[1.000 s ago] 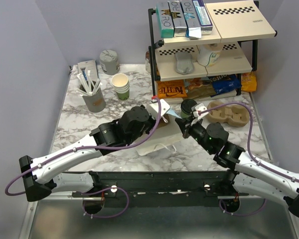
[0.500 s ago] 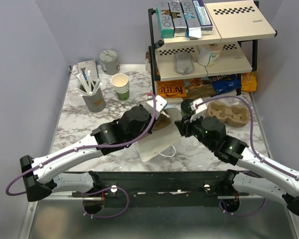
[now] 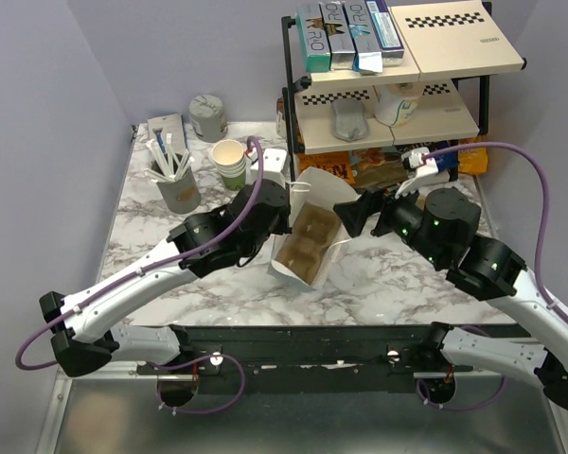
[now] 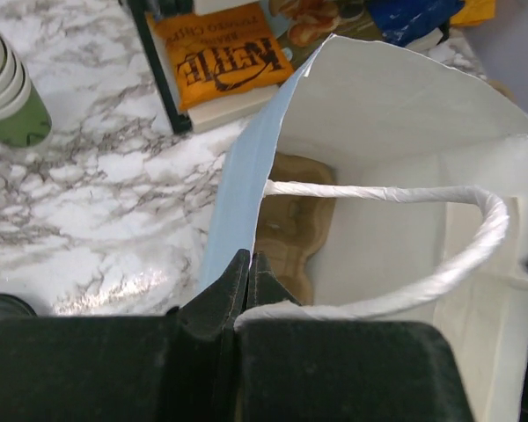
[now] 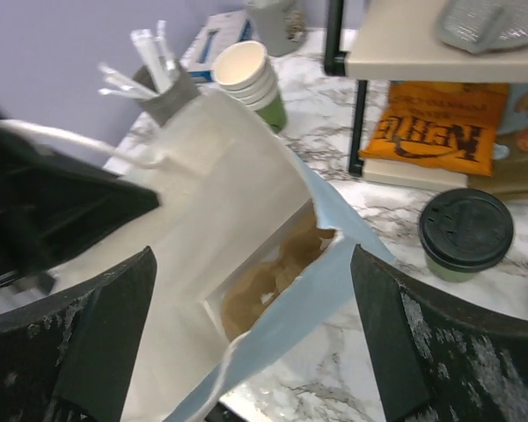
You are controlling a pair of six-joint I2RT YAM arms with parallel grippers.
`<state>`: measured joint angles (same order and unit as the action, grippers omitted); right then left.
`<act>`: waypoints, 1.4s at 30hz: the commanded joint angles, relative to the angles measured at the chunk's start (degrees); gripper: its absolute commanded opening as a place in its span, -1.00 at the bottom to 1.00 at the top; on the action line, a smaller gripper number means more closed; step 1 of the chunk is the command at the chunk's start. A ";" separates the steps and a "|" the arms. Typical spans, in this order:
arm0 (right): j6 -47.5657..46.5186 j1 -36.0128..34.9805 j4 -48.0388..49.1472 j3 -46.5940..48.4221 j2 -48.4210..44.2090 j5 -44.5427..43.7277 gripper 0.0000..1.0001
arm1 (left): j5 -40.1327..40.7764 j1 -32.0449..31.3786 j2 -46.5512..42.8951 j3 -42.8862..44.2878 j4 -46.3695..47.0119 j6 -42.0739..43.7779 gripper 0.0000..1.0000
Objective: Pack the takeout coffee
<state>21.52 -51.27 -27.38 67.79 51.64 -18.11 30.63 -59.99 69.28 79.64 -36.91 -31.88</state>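
A: How did the arms lie?
B: Left arm stretched forward, left pincer pinching the rim of the white bag, which was tipped open. Right arm held high, right pincer spread wide, facing the bag's mouth.
A: The takeout coffee?
B: Upright on the tabletop, beside the bag.

The takeout coffee shows only in the right wrist view; from above it is out of sight behind the right arm. Inside the paper bag the cardboard tray is plain to see from above, and in the left wrist view the stack of cups is cut off by the left edge.
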 commanded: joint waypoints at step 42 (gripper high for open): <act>-4.21 21.56 -19.03 17.47 37.13 6.68 0.90 | 4.34 9.90 -6.88 -12.06 -9.85 -54.78 -0.86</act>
<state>17.93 -30.11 -45.56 83.64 87.50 -12.51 27.05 -46.68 60.34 64.47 -43.72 -80.38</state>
